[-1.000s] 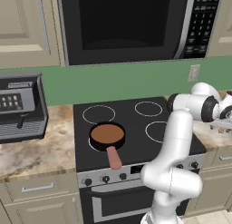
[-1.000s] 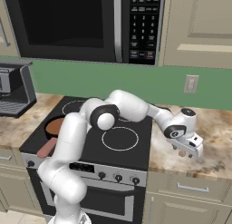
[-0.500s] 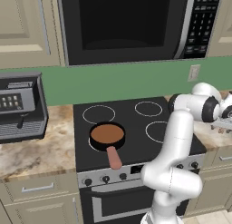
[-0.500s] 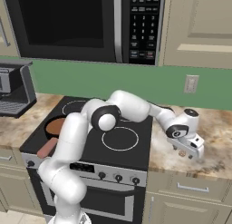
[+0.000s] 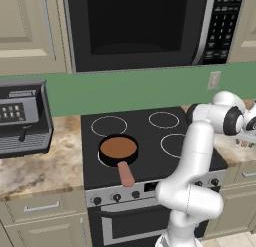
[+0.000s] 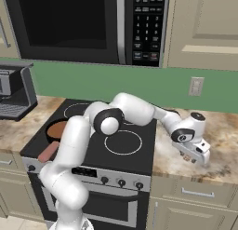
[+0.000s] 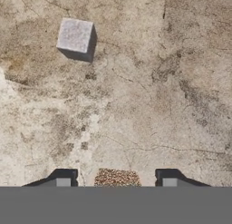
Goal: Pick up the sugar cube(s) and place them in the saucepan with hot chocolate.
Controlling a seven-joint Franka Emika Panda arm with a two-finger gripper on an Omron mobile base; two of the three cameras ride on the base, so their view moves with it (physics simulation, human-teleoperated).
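A white-grey sugar cube (image 7: 76, 38) lies on the speckled stone counter (image 7: 172, 82), ahead and to the left of my gripper (image 7: 116, 178) in the hand view. The fingertips (image 7: 63, 177) stand wide apart, open, and a small brown granular block (image 7: 117, 177) sits between them without touching either one. The right base view has the gripper (image 6: 196, 154) low over the counter to the right of the stove. The black saucepan (image 5: 118, 148) with brown liquid and a pink handle (image 5: 126, 174) rests on the front left burner, far from the gripper (image 5: 248, 139).
A black stove top (image 6: 122, 143) with ring burners lies between saucepan (image 6: 56, 130) and gripper. A microwave (image 5: 140, 26) hangs above it. A coffee machine (image 5: 20, 122) stands on the left counter. A wall outlet (image 6: 195, 86) is behind the right counter.
The gripper has shifted a little to the right and lower over the right counter. The saucepan has not moved.
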